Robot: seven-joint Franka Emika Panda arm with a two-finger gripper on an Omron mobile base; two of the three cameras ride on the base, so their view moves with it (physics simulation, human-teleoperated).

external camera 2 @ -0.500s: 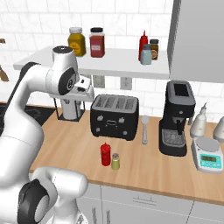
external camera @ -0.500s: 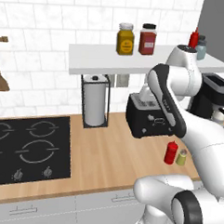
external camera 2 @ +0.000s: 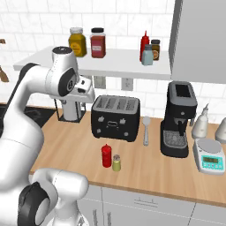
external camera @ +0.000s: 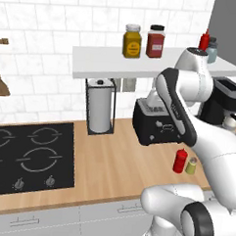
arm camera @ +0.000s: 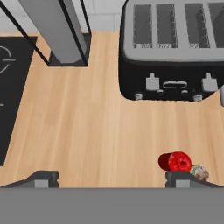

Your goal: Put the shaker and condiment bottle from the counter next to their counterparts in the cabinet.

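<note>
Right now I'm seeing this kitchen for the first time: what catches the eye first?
The big white arm, reared up in front of the black toaster, its open gripper hanging above the counter. Then the red condiment bottle and small shaker side by side near the counter's front edge, and the jars lined up on the white cabinet.

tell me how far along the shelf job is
Nothing is put away yet. The red bottle and the small yellow-green shaker stand side by side on the counter in front of the toaster. The claw is open and empty above them. Both must still go on the shelf beside their twins.
</note>
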